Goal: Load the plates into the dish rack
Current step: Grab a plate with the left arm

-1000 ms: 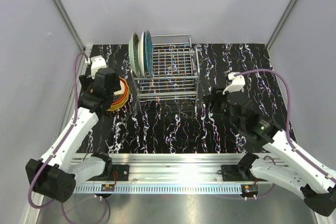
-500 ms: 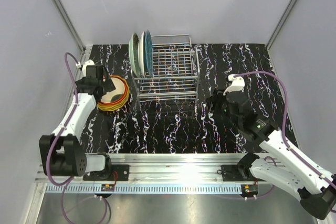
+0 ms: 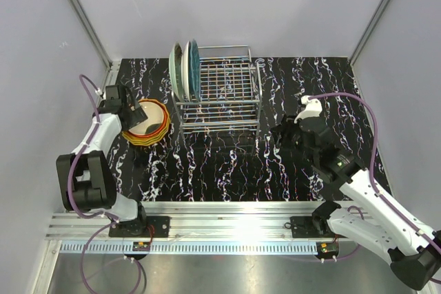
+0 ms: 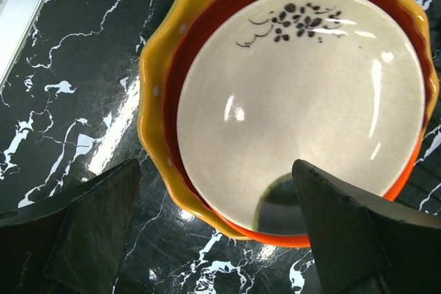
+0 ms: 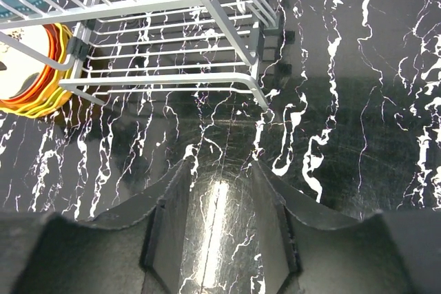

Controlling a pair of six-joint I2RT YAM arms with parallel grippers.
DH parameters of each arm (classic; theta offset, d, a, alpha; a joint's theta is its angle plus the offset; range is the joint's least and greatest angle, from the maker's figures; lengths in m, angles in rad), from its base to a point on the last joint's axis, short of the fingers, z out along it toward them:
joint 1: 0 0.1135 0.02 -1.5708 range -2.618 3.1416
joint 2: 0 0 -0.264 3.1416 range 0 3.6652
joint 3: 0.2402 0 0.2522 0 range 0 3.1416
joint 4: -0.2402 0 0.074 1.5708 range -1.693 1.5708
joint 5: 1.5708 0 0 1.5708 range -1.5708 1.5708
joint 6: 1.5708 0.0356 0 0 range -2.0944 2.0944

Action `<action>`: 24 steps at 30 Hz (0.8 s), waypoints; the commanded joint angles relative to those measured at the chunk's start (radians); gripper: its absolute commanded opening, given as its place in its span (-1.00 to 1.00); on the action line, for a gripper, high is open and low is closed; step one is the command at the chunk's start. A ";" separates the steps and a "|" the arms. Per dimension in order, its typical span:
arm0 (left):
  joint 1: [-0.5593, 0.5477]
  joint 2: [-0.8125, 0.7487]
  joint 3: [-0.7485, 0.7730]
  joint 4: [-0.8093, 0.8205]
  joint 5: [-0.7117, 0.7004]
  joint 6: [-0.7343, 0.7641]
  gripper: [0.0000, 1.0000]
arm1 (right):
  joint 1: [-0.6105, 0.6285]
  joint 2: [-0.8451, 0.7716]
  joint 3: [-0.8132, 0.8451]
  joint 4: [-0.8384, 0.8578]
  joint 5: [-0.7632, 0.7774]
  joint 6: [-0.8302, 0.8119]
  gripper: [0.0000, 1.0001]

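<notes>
**Black marble-pattern tabletop** (image 3: 227, 170), white-veined. It carries every object and lies under both grippers.

**Rectangular chrome wire dish rack** (image 3: 227, 82). It stands ahead and to the left of the right gripper (image 3: 282, 132), and to the right of the left gripper (image 3: 127, 109). Its sides run square to the table edges; which side is the longer cannot be told. Contents: three plates, all in the slots at the end nearer the left gripper. They stand on edge with their faces turned toward the table's left and right sides.
- One pale mint green wavy-rimmed plate (image 3: 177, 70), outermost.
- One teal wavy-rimmed plate (image 3: 193, 67), on the inner side, with a white plate between them.

**Stack of round wavy-rimmed plates** (image 3: 150, 120). The stack lies flat, faces up, directly below and just ahead of the left gripper and apart from the rack. Being round, the plates show no long axis.
- The top plate is a cream plate (image 4: 303, 101), with a small dark flower sprig (image 4: 293, 22) on the side farthest from the fingers.
- Beneath it three rims show: red-orange (image 4: 207, 10), orange (image 4: 275, 240) and yellow with pale dots (image 4: 155, 74).
- At least four plates are present; the exact count is hidden.

**Left gripper.** The fingers (image 4: 89, 225) are spread wide and hold nothing. One is over bare table beside the stack, the other over the stack's near rim. Whether they touch the stack cannot be told.

**Right gripper.** The fingers (image 5: 165, 225) are parted by a narrow gap and hold nothing. It hangs above bare tabletop, with the rack's corner beyond the fingertips.
</notes>
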 commanded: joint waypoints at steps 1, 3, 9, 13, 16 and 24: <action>0.020 0.008 0.043 0.053 0.055 -0.012 0.85 | -0.018 -0.003 -0.003 0.052 -0.034 0.004 -0.06; 0.018 0.016 0.043 0.053 0.058 -0.011 0.79 | -0.023 0.000 -0.001 0.054 -0.041 0.006 -0.07; 0.023 0.039 0.047 0.052 0.056 -0.006 0.55 | -0.029 -0.008 -0.004 0.051 -0.044 0.006 -0.10; 0.024 0.056 0.054 0.049 0.059 -0.002 0.45 | -0.030 -0.011 -0.004 0.051 -0.045 0.006 -0.13; 0.027 0.062 0.055 0.049 0.058 -0.002 0.23 | -0.030 -0.011 -0.004 0.049 -0.047 0.006 -0.14; 0.029 0.070 0.054 0.038 0.044 0.001 0.13 | -0.032 -0.016 -0.007 0.049 -0.047 0.007 -0.15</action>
